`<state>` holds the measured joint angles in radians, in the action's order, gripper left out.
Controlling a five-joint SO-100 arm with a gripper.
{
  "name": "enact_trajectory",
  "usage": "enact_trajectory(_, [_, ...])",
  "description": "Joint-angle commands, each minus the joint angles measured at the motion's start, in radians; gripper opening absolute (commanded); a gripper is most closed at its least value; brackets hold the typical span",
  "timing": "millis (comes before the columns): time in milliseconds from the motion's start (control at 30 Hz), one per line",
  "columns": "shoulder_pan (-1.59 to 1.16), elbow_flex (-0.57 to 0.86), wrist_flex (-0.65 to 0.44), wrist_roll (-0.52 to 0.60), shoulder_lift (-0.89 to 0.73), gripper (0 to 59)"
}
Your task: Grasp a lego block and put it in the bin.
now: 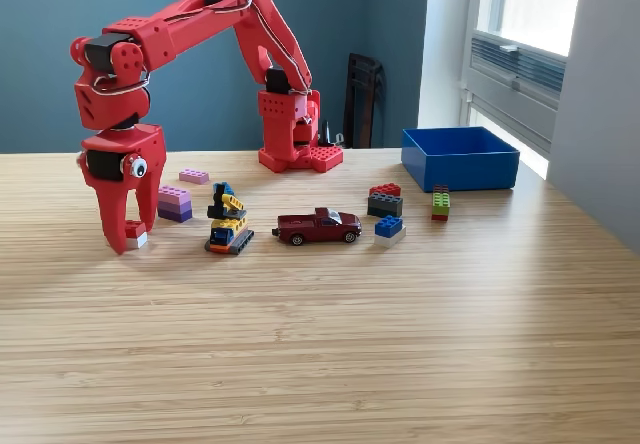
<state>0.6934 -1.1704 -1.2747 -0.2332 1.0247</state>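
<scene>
Lego block, small red-and-white plastic brick [135,234], lower left of frame, sits between open red claw [124,236] tips on wooden surface [330,344].

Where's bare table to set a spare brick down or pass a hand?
The whole near half of the table, in front of the red car, is bare. Another open strip lies between the arm base and the bin. Crowded: the middle row, from the gripper past the purple bricks and digger to the brick stacks near the bin.
</scene>
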Motion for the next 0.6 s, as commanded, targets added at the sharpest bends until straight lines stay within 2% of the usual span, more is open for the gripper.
enact_trajectory(33, [0.018,0.074,-0.006,0.032,0.021,0.1])
enact_trajectory(200, [0.025,0.058,-0.014,0.029,0.031,0.1])
enact_trajectory(400, [-0.012,-0.074,-0.021,-0.012,0.037,0.1])
enact_trajectory(500, [-0.021,-0.028,-0.129,-0.009,0.061,0.1])
enact_trajectory(600, [-0.083,-0.017,-0.181,-0.003,0.178,0.1])
